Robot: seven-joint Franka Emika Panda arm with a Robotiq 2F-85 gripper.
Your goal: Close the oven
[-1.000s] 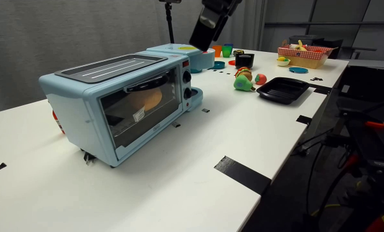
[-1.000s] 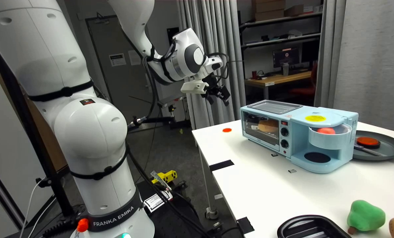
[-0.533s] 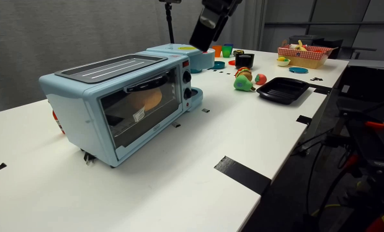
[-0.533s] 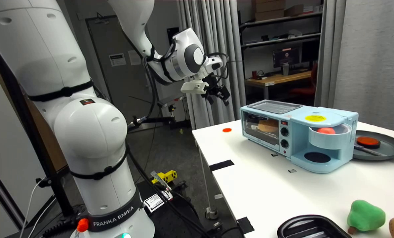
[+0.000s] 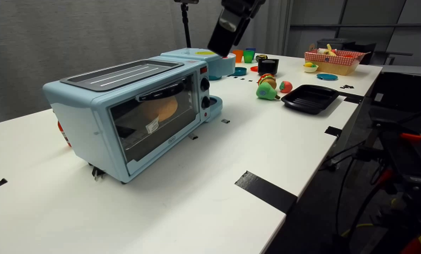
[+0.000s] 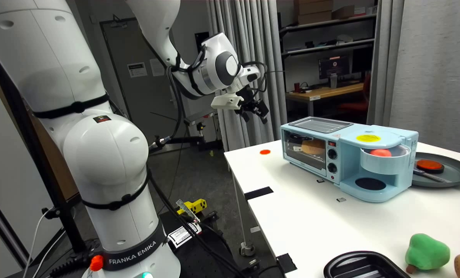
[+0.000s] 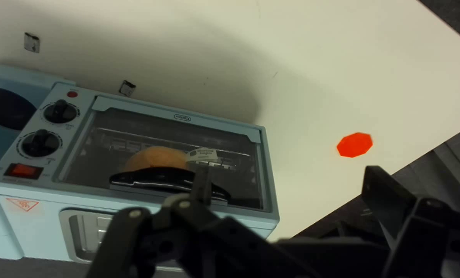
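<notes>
The light-blue toaster oven (image 5: 79, 123) stands on the white table and also shows in an exterior view (image 6: 336, 154) and the wrist view (image 7: 270, 185). Its glass door is upright against the front frame, with the black handle (image 5: 162, 91) along its top. A round tan item (image 7: 156, 158) with a white tag shows behind the glass. My gripper (image 6: 255, 117) is open and empty in the air, above table level and apart from the oven. In the wrist view its fingers (image 7: 290, 183) are wide apart; one blocks part of the handle from sight.
A red octagonal sticker (image 7: 354, 144) lies on the table (image 5: 210, 197). A black tray (image 5: 310, 98), a green pear toy (image 5: 267, 91) and a strawberry toy (image 5: 285, 86) lie along the table. A grey plate (image 6: 455, 170) sits behind the oven. A basket (image 5: 334, 61) is farther off.
</notes>
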